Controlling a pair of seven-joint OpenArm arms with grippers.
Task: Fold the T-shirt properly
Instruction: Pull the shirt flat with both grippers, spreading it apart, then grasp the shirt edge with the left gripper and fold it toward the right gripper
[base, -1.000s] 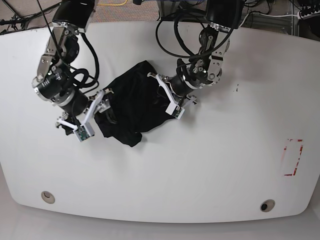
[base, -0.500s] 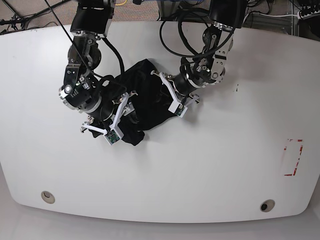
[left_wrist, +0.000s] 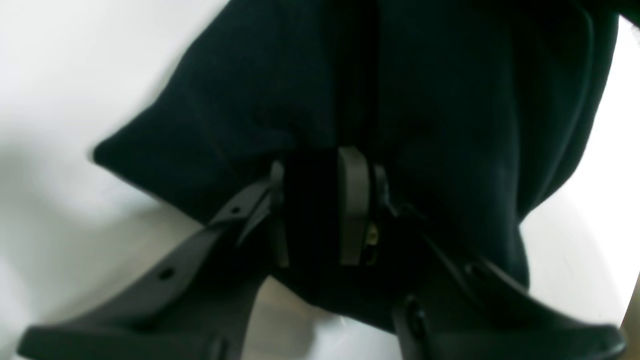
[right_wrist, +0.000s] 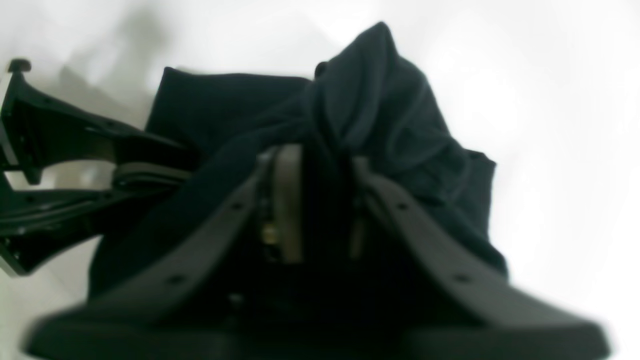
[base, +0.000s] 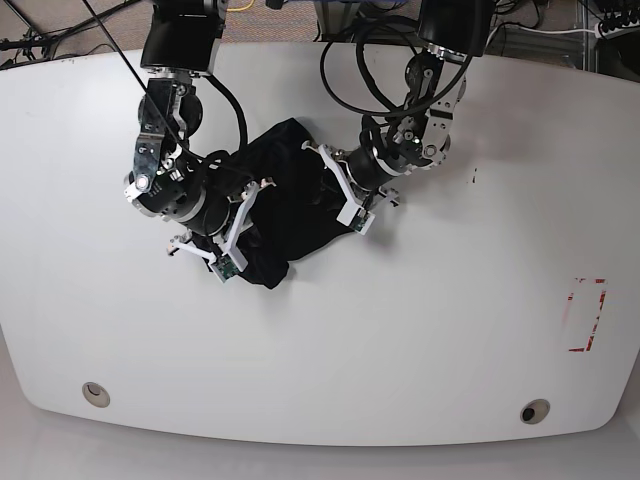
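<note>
We judge that we are at the gathering stage of the fold, not at any clean crease yet: the T-shirt (base: 285, 205) lies bunched in a dark heap on the white worktop (base: 450, 330), a little left of the middle in the base view, and both arms have hold of it from opposite sides. The left gripper (left_wrist: 320, 210) sits at the heap's right edge in that view; in its wrist view its jaws stand close together with a thick fold of black cloth pinched between them, one pale pad (left_wrist: 352, 205) showing against the fabric. The right gripper (right_wrist: 320, 200) is at the heap's lower left, and its wrist view shows its jaws drawn nearly together on a ridge of cloth that rises in a peak beyond the tips, so we take it to be clamped on the shirt as well. In that same view the other arm's fingers appear at the left, close by across the cloth. Next, we think, the two grips need to draw apart and lift so the shirt opens out flat; the risk is that either holds several layers, which would keep it crumpled.
</note>
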